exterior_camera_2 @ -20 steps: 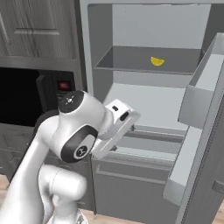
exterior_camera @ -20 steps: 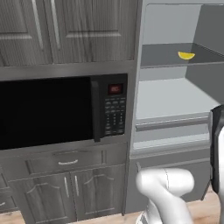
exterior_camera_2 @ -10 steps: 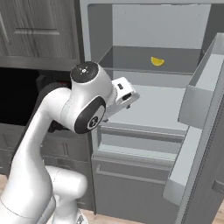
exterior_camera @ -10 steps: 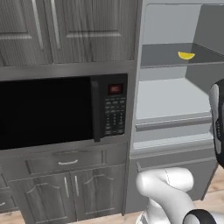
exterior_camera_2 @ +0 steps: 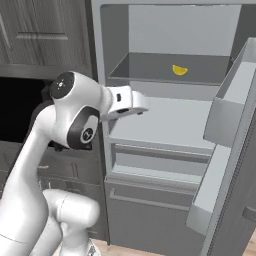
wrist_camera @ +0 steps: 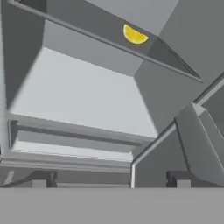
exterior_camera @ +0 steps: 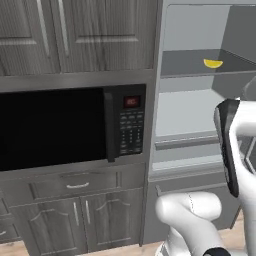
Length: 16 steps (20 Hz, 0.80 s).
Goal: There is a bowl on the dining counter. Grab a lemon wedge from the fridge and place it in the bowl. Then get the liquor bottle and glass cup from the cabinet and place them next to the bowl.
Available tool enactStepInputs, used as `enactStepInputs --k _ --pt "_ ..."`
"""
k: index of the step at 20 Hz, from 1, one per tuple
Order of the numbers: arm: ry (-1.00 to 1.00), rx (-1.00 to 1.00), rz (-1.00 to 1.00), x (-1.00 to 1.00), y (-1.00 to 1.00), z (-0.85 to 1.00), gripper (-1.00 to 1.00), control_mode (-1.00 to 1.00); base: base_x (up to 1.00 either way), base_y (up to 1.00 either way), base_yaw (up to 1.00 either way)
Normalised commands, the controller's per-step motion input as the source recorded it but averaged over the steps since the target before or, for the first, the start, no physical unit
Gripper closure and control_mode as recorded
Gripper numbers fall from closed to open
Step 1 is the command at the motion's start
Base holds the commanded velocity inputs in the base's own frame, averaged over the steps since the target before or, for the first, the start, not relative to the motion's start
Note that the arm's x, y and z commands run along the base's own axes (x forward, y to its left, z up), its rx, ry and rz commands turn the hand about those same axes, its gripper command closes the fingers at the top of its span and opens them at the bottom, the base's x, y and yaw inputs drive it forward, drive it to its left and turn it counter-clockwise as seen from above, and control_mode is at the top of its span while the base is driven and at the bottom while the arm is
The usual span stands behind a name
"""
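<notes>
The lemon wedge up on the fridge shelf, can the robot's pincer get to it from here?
Probably yes. The fridge door stands open, the lemon wedge lies alone on its shelf, and the open pincer points into the fridge below it. It still has to rise.

You see a glossy black microwave (exterior_camera: 65, 127) door below matt grey wood-grain cabinets (exterior_camera: 75, 35); beside the microwave, the fridge (exterior_camera_2: 170, 120) interior looks smooth, matt grey.

The arm (exterior_camera_2: 75, 120) is swinging upward in the right base view, its elbow now up by the microwave's level and its hand (exterior_camera_2: 125, 102) lifted toward the open fridge (exterior_camera_2: 165, 125), nearer the shelf. In the left base view the forearm (exterior_camera: 235, 145) rises higher along the right edge.
</notes>
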Motion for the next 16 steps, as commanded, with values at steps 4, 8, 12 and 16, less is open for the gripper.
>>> enactStepInputs --k 4,8,12,16 --pt "-0.10 0.22 -0.32 0.01 -0.35 0.31 -1.00 -1.00 0.00 0.00 0.00" --pt "0.01 0.09 -0.02 0.00 -0.21 0.00 -1.00 -1.00 0.00 0.00 0.00" --pt "0.00 0.00 0.00 0.06 -0.29 0.01 -1.00 -1.00 0.00 0.00 0.00" --pt "0.00 0.00 0.01 0.40 -0.60 0.08 -1.00 -1.00 0.00 0.00 0.00"
